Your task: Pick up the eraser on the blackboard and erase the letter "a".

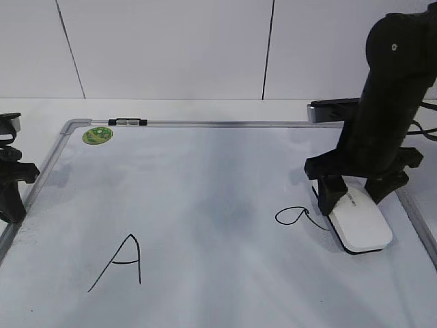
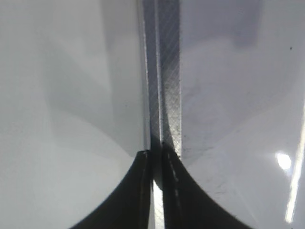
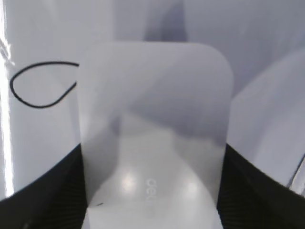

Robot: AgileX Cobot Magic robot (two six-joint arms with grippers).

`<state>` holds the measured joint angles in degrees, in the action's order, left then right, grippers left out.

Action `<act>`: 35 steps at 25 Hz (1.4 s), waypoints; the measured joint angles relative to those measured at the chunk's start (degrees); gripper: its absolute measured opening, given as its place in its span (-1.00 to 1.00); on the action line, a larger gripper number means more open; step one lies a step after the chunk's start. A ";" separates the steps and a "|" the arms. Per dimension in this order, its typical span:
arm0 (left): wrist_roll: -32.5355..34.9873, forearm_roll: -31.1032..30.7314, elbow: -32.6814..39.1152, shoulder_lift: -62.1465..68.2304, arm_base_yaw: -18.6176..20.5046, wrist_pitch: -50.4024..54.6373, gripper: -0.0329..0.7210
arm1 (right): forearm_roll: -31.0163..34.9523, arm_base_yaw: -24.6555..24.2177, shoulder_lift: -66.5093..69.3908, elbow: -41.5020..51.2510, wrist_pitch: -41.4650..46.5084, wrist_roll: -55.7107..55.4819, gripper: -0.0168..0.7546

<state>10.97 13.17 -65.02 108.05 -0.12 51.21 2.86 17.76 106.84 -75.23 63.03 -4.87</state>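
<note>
The white eraser [image 1: 358, 222] lies flat on the blackboard [image 1: 205, 184] at the right. Its left edge is next to the small letter "a" [image 1: 292, 217] and covers the tail end. My right gripper [image 1: 351, 198] stands over the eraser's far end, with a finger pressed against each long side. In the right wrist view the eraser [image 3: 152, 119] fills the space between the fingers [image 3: 152, 191], and the loop of the "a" [image 3: 38, 86] shows at the left. My left gripper [image 1: 10, 205] is shut and empty over the board's left frame [image 2: 164, 71].
A larger capital "A" [image 1: 123, 263] is drawn at the front left of the board. A round green sticker [image 1: 97, 134] and a small marker clip [image 1: 128, 122] sit at the far left corner of the frame. The right frame edge [image 1: 416, 219] runs close beside the eraser.
</note>
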 joint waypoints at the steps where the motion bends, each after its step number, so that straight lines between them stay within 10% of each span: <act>1: 0.00 0.00 0.00 0.00 0.00 0.00 -0.86 | -0.05 0.00 1.18 -1.26 0.05 0.00 0.50; 23: 0.00 0.09 0.00 0.00 0.00 -0.12 -0.86 | -1.50 15.55 8.84 -8.12 0.13 0.65 0.50; 35: 0.00 0.09 0.00 0.00 0.00 -0.47 -0.86 | -8.42 4.88 8.84 -8.24 -0.01 -4.64 0.50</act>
<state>10.97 13.27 -65.02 108.05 -0.12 50.74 -5.56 22.64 115.68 -83.47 63.02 -9.51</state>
